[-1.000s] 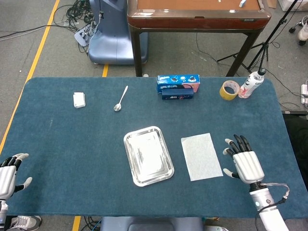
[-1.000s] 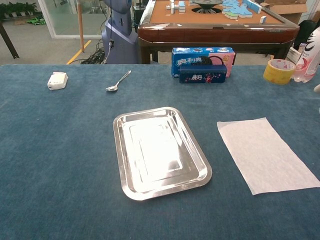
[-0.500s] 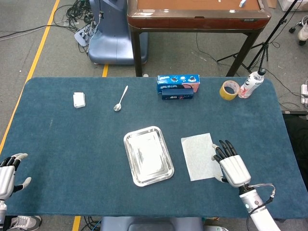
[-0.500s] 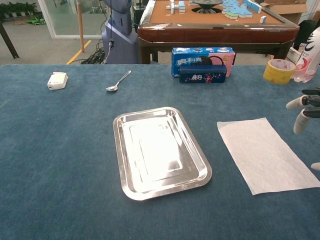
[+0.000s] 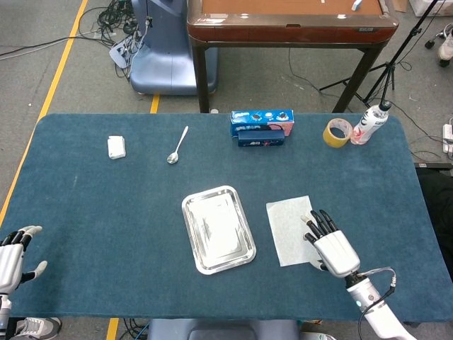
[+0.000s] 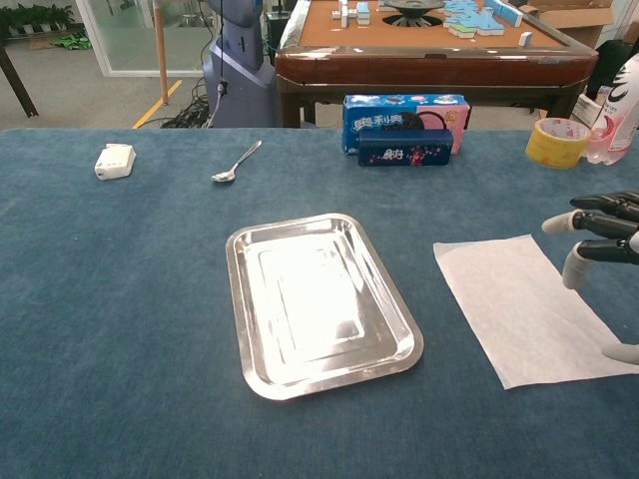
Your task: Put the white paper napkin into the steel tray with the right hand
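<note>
The white paper napkin [image 5: 291,228] [image 6: 527,305] lies flat on the blue table cloth, just right of the steel tray [image 5: 218,228] [image 6: 318,301], which holds nothing. My right hand [image 5: 329,243] [image 6: 597,236] hovers with fingers spread over the napkin's right edge, holding nothing. At the table's front left corner my left hand [image 5: 14,256] hovers open; the chest view does not show it.
A spoon [image 5: 177,145] and a small white block [image 5: 116,146] lie at the back left. A blue biscuit box [image 5: 262,127], a tape roll [image 5: 337,132] and a bottle [image 5: 369,122] stand along the back edge. A wooden table [image 5: 290,21] stands behind.
My right hand has moved left, from the cloth beside the napkin to over its right edge. The napkin, tray and left hand have not moved.
</note>
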Motion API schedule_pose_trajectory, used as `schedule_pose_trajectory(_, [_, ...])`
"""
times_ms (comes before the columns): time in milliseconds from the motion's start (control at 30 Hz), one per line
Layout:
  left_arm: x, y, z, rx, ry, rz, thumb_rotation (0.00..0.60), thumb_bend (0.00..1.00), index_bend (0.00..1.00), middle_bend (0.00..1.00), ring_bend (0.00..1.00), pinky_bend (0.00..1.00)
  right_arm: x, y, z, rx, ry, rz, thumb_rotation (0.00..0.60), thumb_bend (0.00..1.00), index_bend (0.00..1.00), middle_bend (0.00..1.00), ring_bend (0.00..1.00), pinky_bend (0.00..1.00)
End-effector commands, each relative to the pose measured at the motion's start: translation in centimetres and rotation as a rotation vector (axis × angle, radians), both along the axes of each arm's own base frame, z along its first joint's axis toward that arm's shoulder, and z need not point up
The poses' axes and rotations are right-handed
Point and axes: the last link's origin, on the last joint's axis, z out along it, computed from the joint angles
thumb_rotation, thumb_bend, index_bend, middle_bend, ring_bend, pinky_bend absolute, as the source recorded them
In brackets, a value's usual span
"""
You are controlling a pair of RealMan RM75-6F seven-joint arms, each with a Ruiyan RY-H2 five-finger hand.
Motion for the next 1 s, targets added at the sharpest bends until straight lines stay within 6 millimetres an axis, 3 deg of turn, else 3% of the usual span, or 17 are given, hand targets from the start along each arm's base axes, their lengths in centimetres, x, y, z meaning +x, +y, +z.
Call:
schedule_pose_trajectory(33, [0.0, 0.0, 0.0, 0.0, -0.001, -0.001, 0.6, 0.2, 0.24, 0.22, 0.21, 0.32, -0.3, 0.5, -0.6, -0.009, -0.008, 0.001, 0.6, 0.0, 0.42, 0.15, 0.0, 0.01])
schedule_pose_trajectory(667, [0.0, -0.1, 0.2, -0.001, -0.011, -0.001, 0.6, 0.2, 0.24, 0.22, 0.21, 0.32, -0.4, 0.9, -3.7, 0.034, -0.008, -0.013, 0.6, 0.02, 0.42, 0.13, 0.0, 0.01])
schedule_pose_trajectory(767, [0.0, -0.1, 0.2, -0.003, -0.011, 0.0, 0.6, 0.2, 0.24, 0.22, 0.21, 0.32, -0.3, 0.6, -3.5, 0.058, 0.006, -0.025, 0.6, 0.2, 0.42, 0.12, 0.0, 0.01])
schedule_pose_trajectory(867, [0.0, -0.1, 0.2, -0.004, -0.011, -0.001, 0.6, 0.2, 0.24, 0.22, 0.21, 0.32, -0.1, 0.3, -3.1, 0.071, 0.041, -0.022, 0.6, 0.38, 0.42, 0.18, 0.02, 0.03])
schedule_pose_trajectory(933, [0.0, 0.0, 0.2, -0.005, -0.01, 0.0, 0.6, 0.2, 0.24, 0.22, 0.21, 0.32, 0.1, 0.1, -2.7, 0.083, 0.073, -0.017, 0.6, 0.46, 0.42, 0.26, 0.09, 0.12])
schedule_pose_trajectory(1000, [0.0, 0.0, 0.1, -0.006, -0.01, 0.001, 0.6, 0.2, 0.24, 0.22, 0.21, 0.32, 0.4, -0.1, -2.3, 0.089, 0.106, -0.001, 0.6, 0.53, 0.42, 0.4, 0.24, 0.32])
